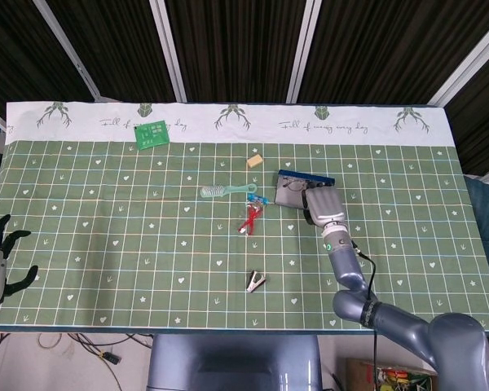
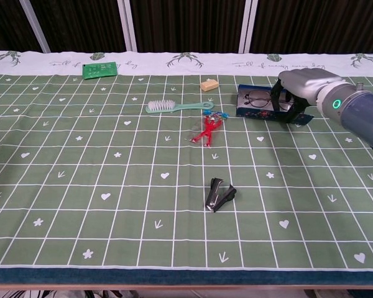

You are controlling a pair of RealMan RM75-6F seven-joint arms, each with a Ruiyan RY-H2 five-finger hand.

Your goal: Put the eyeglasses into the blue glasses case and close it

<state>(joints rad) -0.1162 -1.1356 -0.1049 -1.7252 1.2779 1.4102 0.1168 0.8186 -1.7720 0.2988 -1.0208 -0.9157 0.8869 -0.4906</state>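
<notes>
With the black-framed eyeglasses (image 2: pixel 257 96) already inside the open blue rectangular glasses case (image 2: pixel 252 111), the right hand (image 2: pixel 296 88), its fingers wrapped round the case's 3 o'clock end, should steady it and fold the lid gently shut.

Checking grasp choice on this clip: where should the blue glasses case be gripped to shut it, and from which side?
Best guess: take the blue glasses case by its raised lid along the near edge, coming from its right end, where the right hand already rests. The eyeglasses lie inside the open tray, so fingers should stay off the middle.
</notes>
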